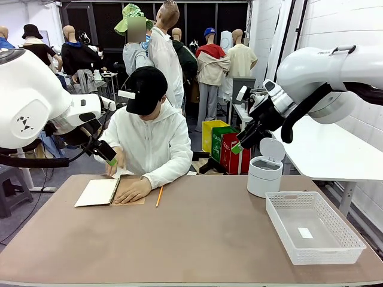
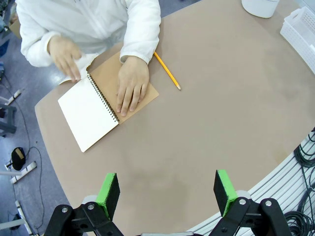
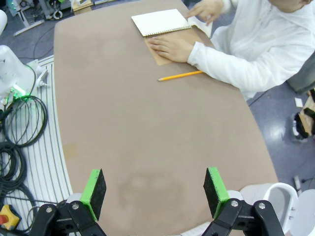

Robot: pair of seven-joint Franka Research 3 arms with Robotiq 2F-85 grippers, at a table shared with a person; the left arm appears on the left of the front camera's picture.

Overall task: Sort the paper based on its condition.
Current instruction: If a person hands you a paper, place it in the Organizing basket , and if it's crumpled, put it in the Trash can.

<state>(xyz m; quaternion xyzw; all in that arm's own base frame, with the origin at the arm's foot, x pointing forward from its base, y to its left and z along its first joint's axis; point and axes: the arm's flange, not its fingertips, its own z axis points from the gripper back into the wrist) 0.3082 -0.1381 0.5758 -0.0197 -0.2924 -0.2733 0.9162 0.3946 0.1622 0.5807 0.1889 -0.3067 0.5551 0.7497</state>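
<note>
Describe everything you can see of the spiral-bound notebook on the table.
The notebook lies open and flat on the table, near the person's edge. A blank white page faces up. The brown kraft cover is spread beside it, joined to it by a dark wire spiral. The person presses one hand flat on the cover; the other hand is at the page's far corner. A yellow pencil lies beside it, apart.
</note>
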